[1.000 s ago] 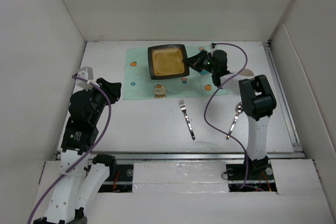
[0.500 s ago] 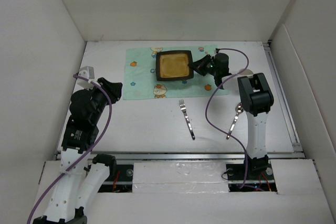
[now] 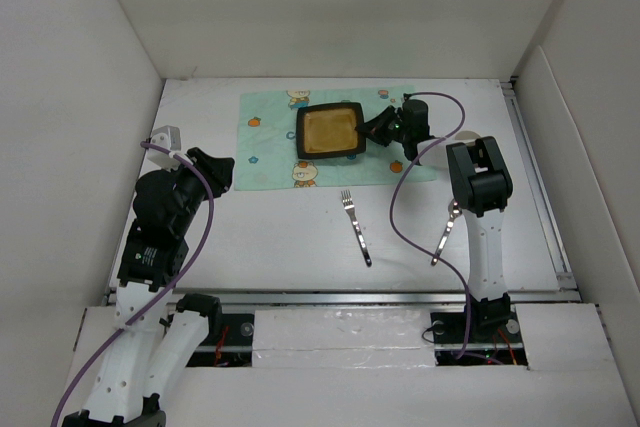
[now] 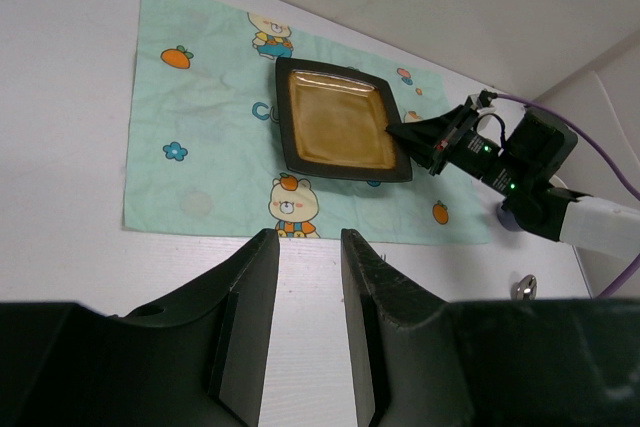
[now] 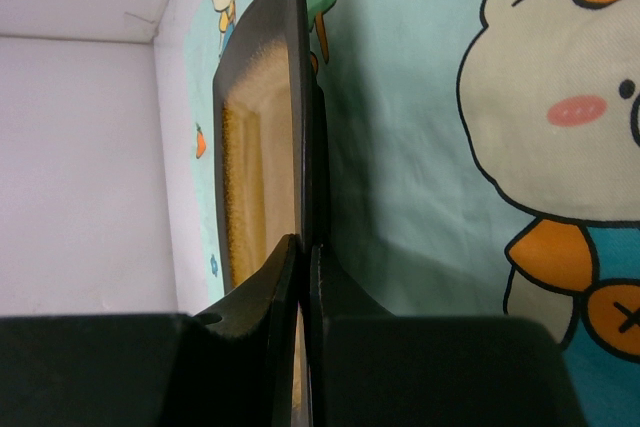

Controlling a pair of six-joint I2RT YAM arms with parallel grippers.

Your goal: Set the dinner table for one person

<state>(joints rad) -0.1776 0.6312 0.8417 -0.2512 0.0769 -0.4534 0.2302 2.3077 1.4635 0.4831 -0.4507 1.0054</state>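
Left claw [image 3: 215, 169]: hovering above the left side of the large plain white matte bench [image 3: 280, 237], its two fingers standing a little apart with nothing between them.
Mint-green cartoon-printed cloth placemat [image 3: 268, 142]: lying flat at the far middle of the bench.
Square dark-rimmed plate with an amber centre [image 3: 330, 130]: sitting on the placemat, its right edge pinched.
Silver metal fork [image 3: 356, 225]: lying on the bench near of the placemat, tines pointing away.
Right claw [image 3: 372, 129]: gripping the plate's right rim, fingers nearly together on it.
Silver metal spoon [image 3: 446, 231]: lying on the bench right of the fork, partly under the right arm.
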